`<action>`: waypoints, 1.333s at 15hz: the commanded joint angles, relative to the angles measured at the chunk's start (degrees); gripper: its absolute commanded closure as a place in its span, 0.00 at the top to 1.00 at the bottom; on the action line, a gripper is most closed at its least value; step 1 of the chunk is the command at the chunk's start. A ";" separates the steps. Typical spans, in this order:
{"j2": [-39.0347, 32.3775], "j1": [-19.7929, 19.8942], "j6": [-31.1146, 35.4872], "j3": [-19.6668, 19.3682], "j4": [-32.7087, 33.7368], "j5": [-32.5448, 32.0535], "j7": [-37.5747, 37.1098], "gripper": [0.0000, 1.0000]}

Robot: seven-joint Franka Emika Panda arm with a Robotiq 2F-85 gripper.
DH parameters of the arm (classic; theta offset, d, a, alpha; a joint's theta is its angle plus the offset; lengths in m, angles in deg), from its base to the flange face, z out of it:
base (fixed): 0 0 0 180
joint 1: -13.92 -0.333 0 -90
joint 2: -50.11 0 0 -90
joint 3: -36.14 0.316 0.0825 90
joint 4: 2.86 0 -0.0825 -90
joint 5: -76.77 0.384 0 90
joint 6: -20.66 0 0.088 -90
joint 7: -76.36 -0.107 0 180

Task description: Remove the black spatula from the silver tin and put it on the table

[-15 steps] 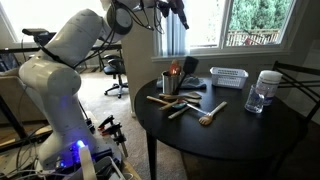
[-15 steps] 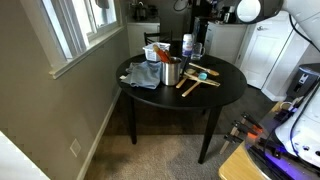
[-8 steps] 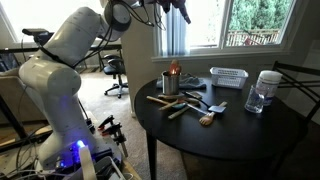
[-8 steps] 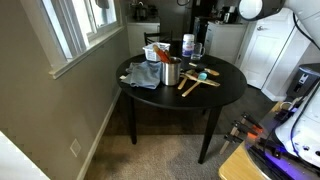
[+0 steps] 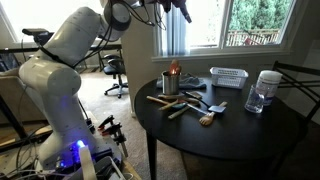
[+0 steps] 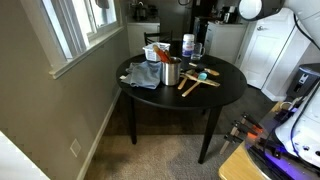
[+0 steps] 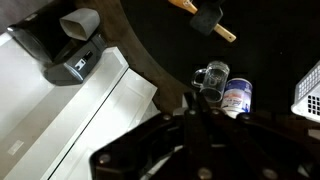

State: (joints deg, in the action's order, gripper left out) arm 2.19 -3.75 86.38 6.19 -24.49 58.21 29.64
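Observation:
The silver tin stands upright on the round black table, near its edge, with an orange-tipped utensil sticking out; the tin also shows in the other exterior view. No black spatula shows in the tin. A dark flat shape lies on the table just beside the tin; I cannot tell if it is the spatula. My gripper hangs high above the tin. In the wrist view its fingers meet in the middle, and I see nothing clearly held.
Pale wooden spoons and a brush lie on the table. A white slotted basket, a glass and a white-lidded jar stand at the back. A grey cloth lies by the tin.
A dark shape that rose from the tin's rim one second ago no longer shows there. The arm and gripper have stayed high above the table.

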 commanded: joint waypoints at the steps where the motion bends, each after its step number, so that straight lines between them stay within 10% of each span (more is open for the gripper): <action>1: 1.05 -0.96 -1.48 -0.78 -1.63 -0.58 -1.19 0.34; 3: 0.96 -1.00 -1.71 -0.80 -1.93 -0.55 -0.33 0.47; 4: -0.03 0.00 -0.20 -0.29 -0.02 0.00 0.00 0.27; 7: -0.11 -0.02 -0.33 -0.30 -0.09 0.00 0.00 0.46; 20: -0.12 -0.04 -0.36 -0.32 -0.11 0.00 0.00 0.47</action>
State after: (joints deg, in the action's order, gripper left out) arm 2.07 -3.79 86.02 5.86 -24.60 58.21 29.64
